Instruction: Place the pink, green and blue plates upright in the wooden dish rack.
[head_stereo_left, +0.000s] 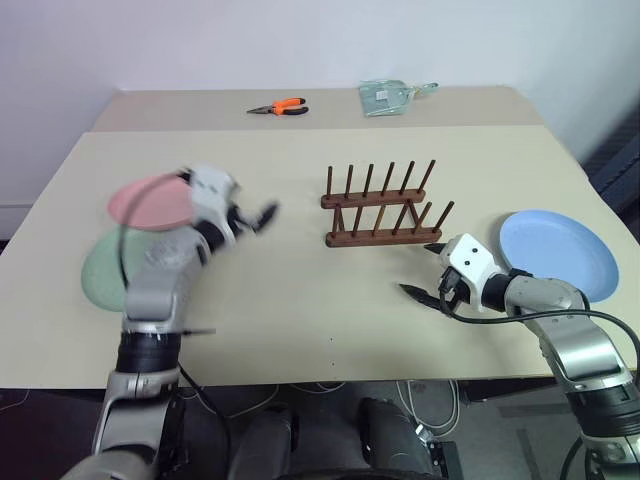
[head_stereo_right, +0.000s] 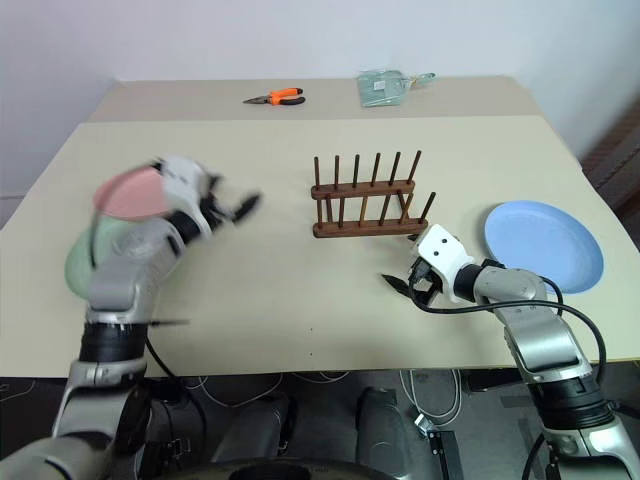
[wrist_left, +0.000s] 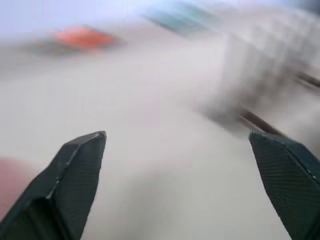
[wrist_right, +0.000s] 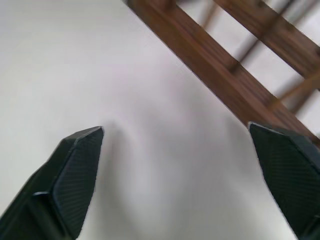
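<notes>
I am seeing the wooden dish rack (head_stereo_left: 383, 207) standing empty, pink plate (head_stereo_left: 148, 202), green plate (head_stereo_left: 103, 272) at nine o'clock, blue plate (head_stereo_left: 557, 253) at three o'clock, all lying flat on the table (head_stereo_left: 300, 320), left claw (head_stereo_left: 258, 216) and right claw (head_stereo_left: 428, 272) both released, holding nothing.

Even, soft daylight over the table (head_stereo_left: 300, 330), faint shadows under the wooden dish rack (head_stereo_left: 385, 208). The left gripper (head_stereo_left: 255, 218) smears with motion; its wrist view is streaked throughout.

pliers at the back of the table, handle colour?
Orange, on the pliers; clearest in the left eye view.
</notes>
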